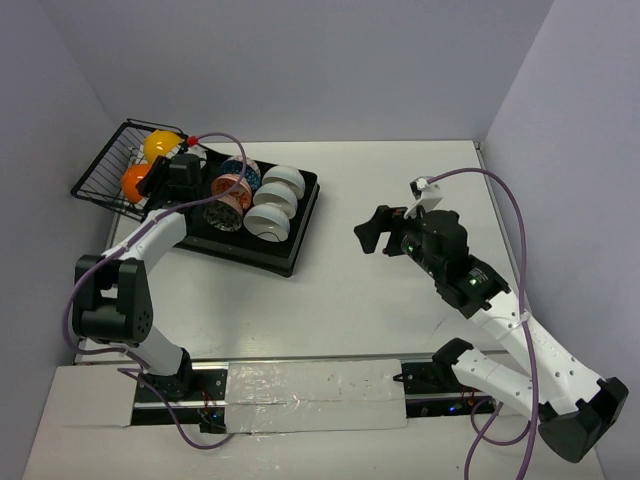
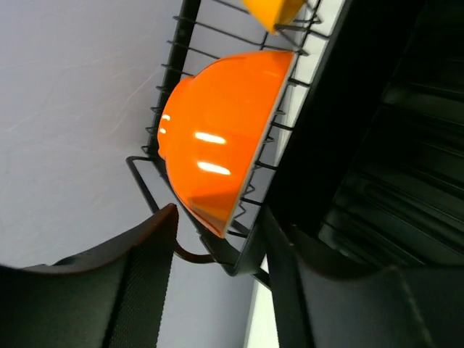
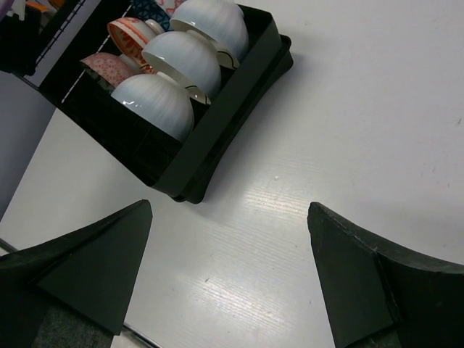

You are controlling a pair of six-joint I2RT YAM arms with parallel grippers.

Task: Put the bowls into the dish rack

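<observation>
From above, the dish rack [image 1: 290,250] sits far left on the table [image 1: 400,330]. Three white bowls [image 1: 272,200] lie in its tray, and the orange bowl [image 1: 135,180] and yellow bowl [image 1: 158,145] are in its wire basket [image 1: 105,170], with the left gripper [image 1: 160,180] beside them.

In the left wrist view, the left gripper's fingers [image 2: 145,275] are spread, the orange bowl [image 2: 217,138] just beyond them, unpinched.

In the right wrist view, the right gripper [image 3: 228,210] gapes wide, holding nothing, right of the rack [image 3: 239,94].

in the overhead view the left arm's wrist hides part of the glossy orange round bowl [image 1: 134,181], and the view is too small to tell whether the left fingers [image 2: 145,283] touch it. the left wrist view cuts the glossy yellow round bowl [image 2: 272,11] at its top edge and those fingers at the bottom. the black ribbed dish rack tray [image 2: 406,181] is dark and blurred. the right wrist view crops the blue-patterned bowl [image 3: 148,7] at its top edge and the right fingers [image 3: 94,268] at the bottom.
</observation>
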